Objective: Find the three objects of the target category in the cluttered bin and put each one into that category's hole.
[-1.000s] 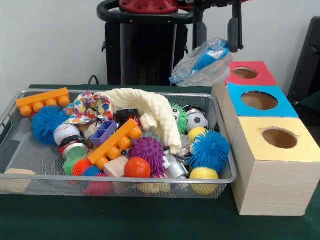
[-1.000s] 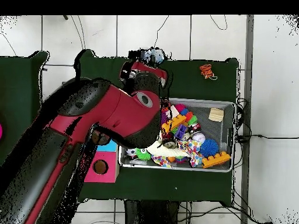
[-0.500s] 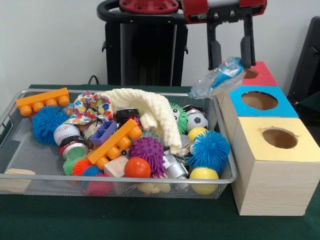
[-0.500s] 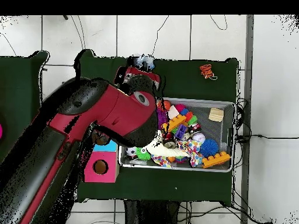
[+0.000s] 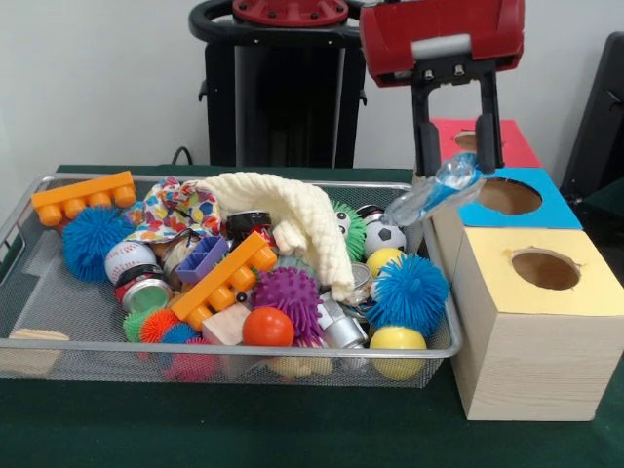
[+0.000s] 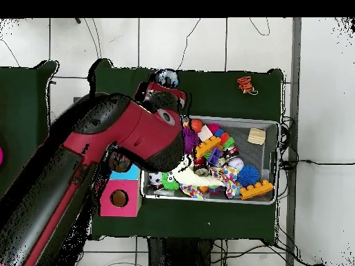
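While the front view shows the gripper [image 5: 458, 166] clenched on a clear plastic bag [image 5: 434, 193] hanging high over the table in front of the wire bin [image 5: 224, 356], overhead the red arm [image 6: 104, 152] hides most of the boxes.

Claw [image 5: 457, 161] grips crinkled plastic bag [image 5: 434, 193] high over table in front of wire bin [image 5: 444, 341] crammed with toys.
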Tool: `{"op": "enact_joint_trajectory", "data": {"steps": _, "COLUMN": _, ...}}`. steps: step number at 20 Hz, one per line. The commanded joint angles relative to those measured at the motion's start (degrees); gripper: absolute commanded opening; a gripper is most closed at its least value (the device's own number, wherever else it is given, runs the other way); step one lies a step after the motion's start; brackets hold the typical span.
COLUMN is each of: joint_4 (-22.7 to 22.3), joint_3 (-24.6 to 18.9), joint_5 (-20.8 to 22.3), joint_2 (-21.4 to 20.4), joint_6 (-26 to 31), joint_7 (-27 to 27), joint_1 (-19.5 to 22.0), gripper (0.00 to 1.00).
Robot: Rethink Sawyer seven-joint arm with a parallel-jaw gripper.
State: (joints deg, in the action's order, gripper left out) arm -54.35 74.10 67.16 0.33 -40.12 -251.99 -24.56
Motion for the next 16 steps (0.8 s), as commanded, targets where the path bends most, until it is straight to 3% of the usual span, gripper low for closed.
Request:
{"op": "enact_joint_trajectory", "data": {"steps": 1, "joint_4": 0.31, "joint_3": -1.17, "joint_5": -4.91, "joint_2": 2.97, "joint_6": -6.42, "joint_7": -20.63, "joint_1": 0.47, "gripper": 0.00}}
{"op": "enact_joint_trajectory", "data": {"steps": 16, "joint_4": -2.49, "joint_3": 1.08, "joint_5": -5.97, "joint_2": 4.80, "joint_6": -10.90, "joint_7": -22.81, "joint_1": -0.41, "gripper": 0.00}}
